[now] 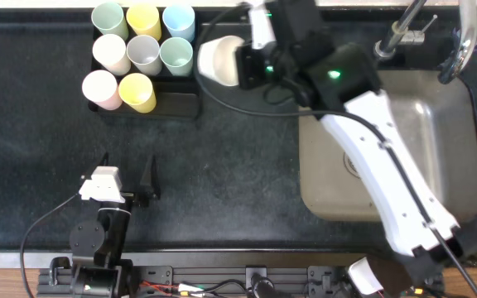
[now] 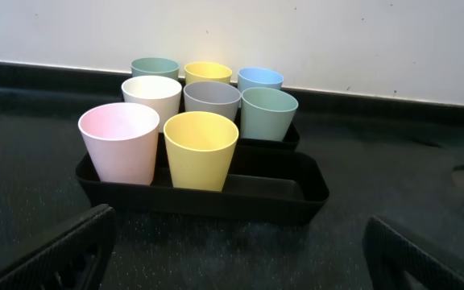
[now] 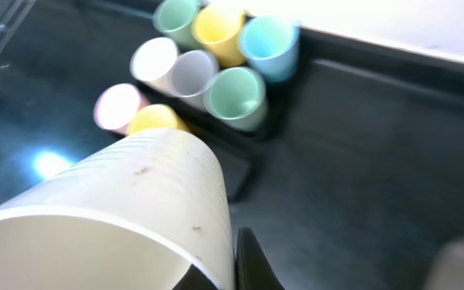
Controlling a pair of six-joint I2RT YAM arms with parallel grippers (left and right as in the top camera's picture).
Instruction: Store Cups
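Nearest the robot's base, the left gripper [image 2: 240, 270] is held up above the worktop [image 1: 222, 182] with its fingers spread wide and nothing in them. It's well back from the tray [image 2: 312, 193], so I wouldn't expect trouble from that side. The tray's front row has a pink cup [image 2: 119, 141] and a yellow cup [image 2: 201, 149], then a free corner [image 1: 180, 103] that looks like the only spot left. A bit past that, the right gripper [image 1: 245, 63] is up in the air pinching the white cup [image 3: 119, 209] by its wall. The cup is tipped well over on its side, just off the tray on the sink [image 1: 387, 141] side. That tilt is what worries me. If the cup goes down without being stood upright first, my guess is the rim catches the tray wall or it ends up lying across the slot. The gap is tight too, with the yellow cup on one side and a green cup [image 2: 268, 113] right behind, so coming in slightly off could knock either one over and start dominoes through the rows at the back. The wall looks smooth, so the cup could slip while it's being turned. A hard landing might also shove the whole tray along.
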